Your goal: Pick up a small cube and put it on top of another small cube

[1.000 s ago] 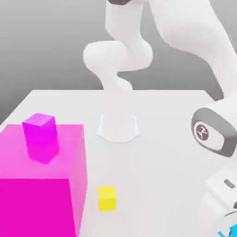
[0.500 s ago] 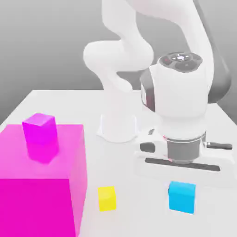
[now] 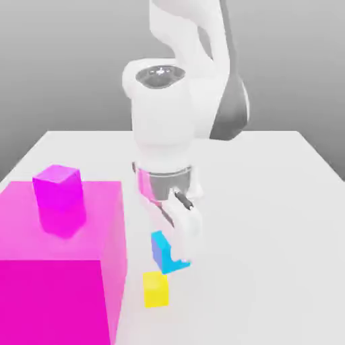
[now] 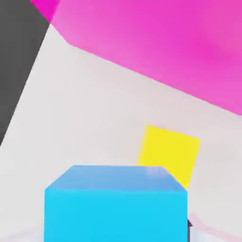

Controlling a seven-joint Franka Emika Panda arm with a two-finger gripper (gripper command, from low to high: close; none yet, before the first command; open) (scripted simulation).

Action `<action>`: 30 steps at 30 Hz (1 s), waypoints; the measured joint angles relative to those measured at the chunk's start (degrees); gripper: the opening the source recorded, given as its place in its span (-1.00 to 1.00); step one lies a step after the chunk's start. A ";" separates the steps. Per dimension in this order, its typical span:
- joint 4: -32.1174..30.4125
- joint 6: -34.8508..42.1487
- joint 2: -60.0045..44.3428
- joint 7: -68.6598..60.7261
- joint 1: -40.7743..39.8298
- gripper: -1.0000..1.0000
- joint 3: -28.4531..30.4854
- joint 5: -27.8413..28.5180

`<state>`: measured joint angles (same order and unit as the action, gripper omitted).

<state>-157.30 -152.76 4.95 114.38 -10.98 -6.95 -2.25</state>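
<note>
gripper (image 3: 172, 253): I've got it clamped on the small cyan cube (image 3: 162, 251), fingers pinched tight against its sides, lower middle of the exterior view. One white finger (image 3: 187, 232) runs down just right of the cube.

cyan cube: off the table, hanging in the grip, a bit tilted as far as I can see. In the hand view it sits big in the bottom centre (image 4: 116, 204).

yellow cube (image 3: 155, 289): flat on the white table (image 3: 269, 202), just below the cyan one in the exterior view and a touch to the left. The two look close, there's no clear gap between them. Hand view has it just past the cyan cube's top edge (image 4: 168, 153).

big magenta block (image 3: 60, 269): takes up the lower left of the exterior frame, right beside the yellow cube. Hand view catches it across the top (image 4: 156, 42).

small magenta cube (image 3: 59, 192): sitting on top of the big block, toward its back left.

arm (image 3: 172, 114): white, comes down from top centre, wrist pointing straight down at the table.
</note>
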 joint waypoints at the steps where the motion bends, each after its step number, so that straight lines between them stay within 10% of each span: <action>1: -0.33 -0.43 -0.19 1.30 -0.43 -1.00 0.04 0.77; 15: -0.11 -11.46 -11.57 5.60 -1.13 -1.00 0.60 5.70; 16: -0.18 -12.31 -12.41 5.68 -1.08 1.00 0.63 5.83; 30: 0.05 -6.18 -6.30 4.81 -1.25 1.00 0.37 4.55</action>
<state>-157.25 -158.94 -1.35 119.20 -12.23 -6.58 2.30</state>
